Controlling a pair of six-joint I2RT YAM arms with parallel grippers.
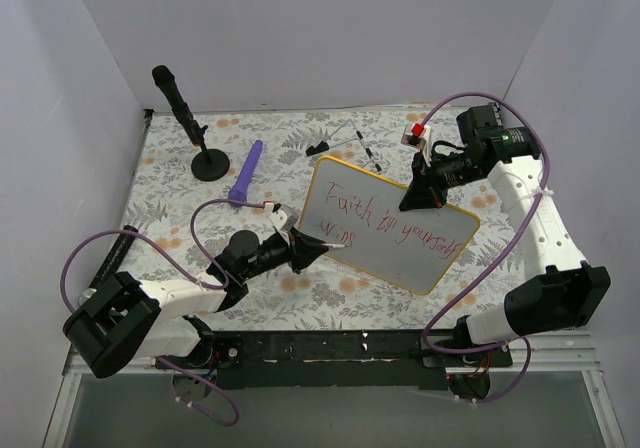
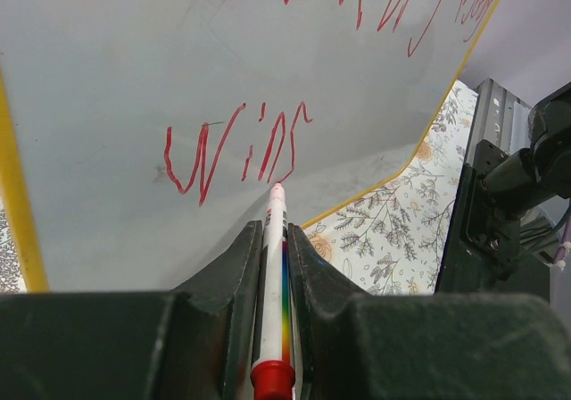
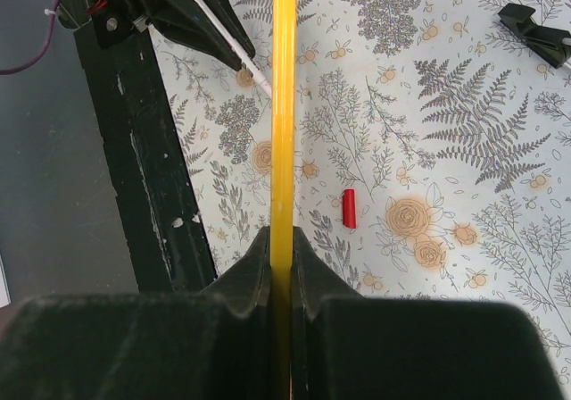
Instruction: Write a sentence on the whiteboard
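Observation:
The whiteboard (image 1: 400, 253), white with a yellow rim, stands tilted in the middle of the table. The sentence (image 1: 385, 218) in red reads "Faith in yourself", with "wins" (image 2: 236, 150) under it at the left. My left gripper (image 2: 275, 230) is shut on a white marker (image 2: 272, 284) with a red end. The marker's tip touches the whiteboard (image 2: 116, 70) just below the last letter of "wins". My right gripper (image 3: 283, 235) is shut on the whiteboard's yellow rim (image 3: 284, 105) at its far edge, seen edge-on. From above, the left gripper (image 1: 320, 246) sits at the board's left corner and the right gripper (image 1: 418, 198) at its top edge.
A black microphone on a round stand (image 1: 190, 118) is at the back left, with a purple object (image 1: 246, 173) beside it. Loose black pens (image 1: 345, 146) lie behind the board. A red cap (image 3: 349, 208) lies on the floral cloth. A black rail (image 1: 330, 348) runs along the near edge.

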